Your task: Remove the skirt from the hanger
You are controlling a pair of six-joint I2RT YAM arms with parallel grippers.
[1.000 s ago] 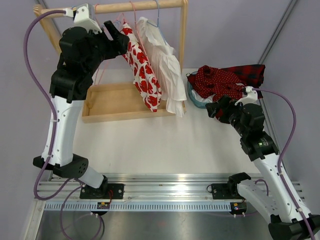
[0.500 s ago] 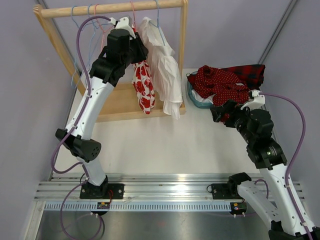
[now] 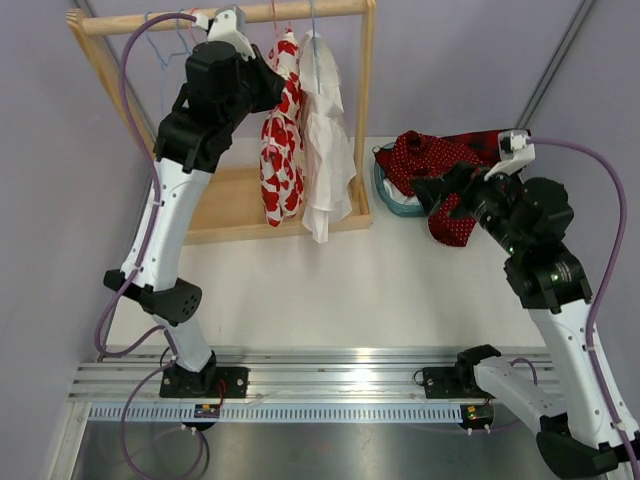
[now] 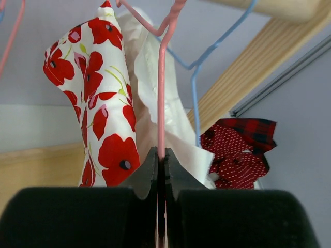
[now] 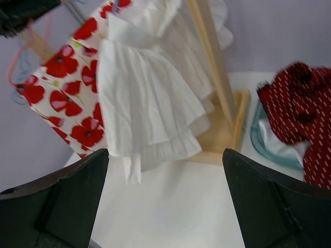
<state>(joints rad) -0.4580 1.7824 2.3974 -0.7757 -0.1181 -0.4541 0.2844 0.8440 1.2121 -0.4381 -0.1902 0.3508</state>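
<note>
Left wrist view: left gripper [image 4: 161, 156] is pinching the thin pink wire hanger [image 4: 161, 93] under the wooden rail [image 3: 300, 12], beside the poppy-printed white skirt [image 4: 101, 103]; right gripper [image 5: 164, 157] is gaping wide.

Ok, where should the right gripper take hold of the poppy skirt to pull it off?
Probably its free lower hem, coming from the near side and underneath: the poppy skirt hangs straight down, the white garment crowds its right side, and the left gripper is shut on the pink hanger.
</note>
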